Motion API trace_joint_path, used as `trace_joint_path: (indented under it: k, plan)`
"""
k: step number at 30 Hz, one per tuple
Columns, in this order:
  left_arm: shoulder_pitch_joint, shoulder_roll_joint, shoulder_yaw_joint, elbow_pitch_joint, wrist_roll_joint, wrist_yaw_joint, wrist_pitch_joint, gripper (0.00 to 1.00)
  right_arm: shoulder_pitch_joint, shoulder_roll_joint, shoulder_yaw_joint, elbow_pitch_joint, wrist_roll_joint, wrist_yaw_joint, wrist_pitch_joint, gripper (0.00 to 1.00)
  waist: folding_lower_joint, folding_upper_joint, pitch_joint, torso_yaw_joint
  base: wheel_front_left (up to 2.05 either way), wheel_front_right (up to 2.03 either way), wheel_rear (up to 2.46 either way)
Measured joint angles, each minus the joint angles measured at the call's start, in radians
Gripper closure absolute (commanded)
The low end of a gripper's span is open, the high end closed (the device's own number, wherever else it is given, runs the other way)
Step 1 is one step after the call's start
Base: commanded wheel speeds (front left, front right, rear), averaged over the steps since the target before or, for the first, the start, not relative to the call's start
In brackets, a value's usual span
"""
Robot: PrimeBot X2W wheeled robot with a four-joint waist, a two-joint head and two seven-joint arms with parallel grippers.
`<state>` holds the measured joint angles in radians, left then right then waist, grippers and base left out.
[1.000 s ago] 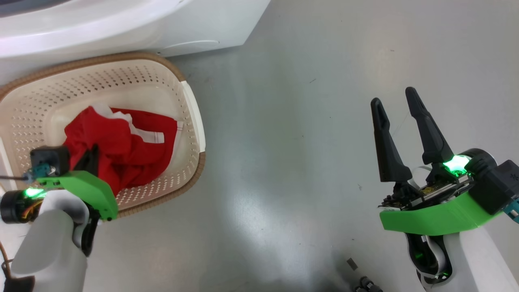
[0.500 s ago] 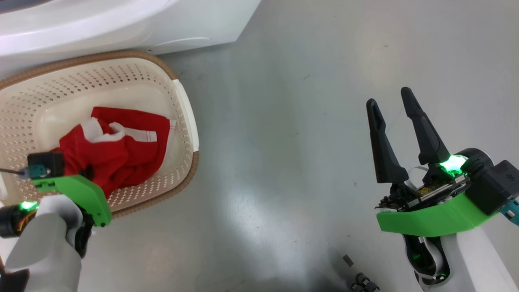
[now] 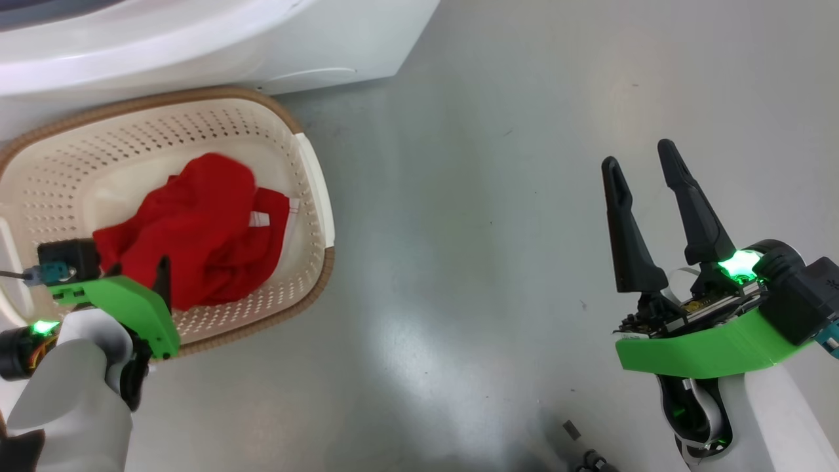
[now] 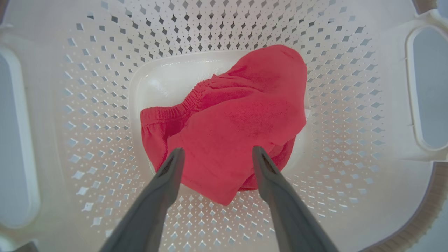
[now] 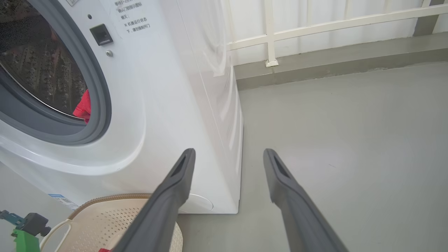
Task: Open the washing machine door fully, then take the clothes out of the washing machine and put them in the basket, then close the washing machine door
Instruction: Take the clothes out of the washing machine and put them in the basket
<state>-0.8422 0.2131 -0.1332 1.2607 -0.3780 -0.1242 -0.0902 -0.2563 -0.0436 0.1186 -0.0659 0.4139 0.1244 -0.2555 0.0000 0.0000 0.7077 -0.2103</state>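
My left gripper (image 4: 217, 150) has released, wide above clothes (image 4: 241, 119) in the basket (image 4: 105, 105); right gripper (image 3: 637, 152) wide over floor (image 3: 491, 229) beside it.

Look at those long tapered matte-black fingers (image 3: 696, 216), bright green plastic wrist shrouds (image 3: 695, 351), green lamps (image 3: 737, 264) glowing, smooth pale-grey forearms (image 3: 65, 406), boxy black camera block (image 3: 65, 257) with a teal plug (image 3: 49, 273).

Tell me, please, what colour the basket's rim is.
Brown, woven-look; the basket's rim shows best in the head view.
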Motion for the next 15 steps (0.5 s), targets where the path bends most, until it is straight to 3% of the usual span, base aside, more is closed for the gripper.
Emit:
trace_joint_path:
  k: [15]
  plan:
    - [0.090,-0.012,-0.056,-0.179,-0.094,-0.001,-0.134,0.00,0.008,0.000,-0.019,0.013,-0.039,0.000,0.000,0.00,0.0000,0.0000,-0.069,0.042,0.00,0.00,0.00]
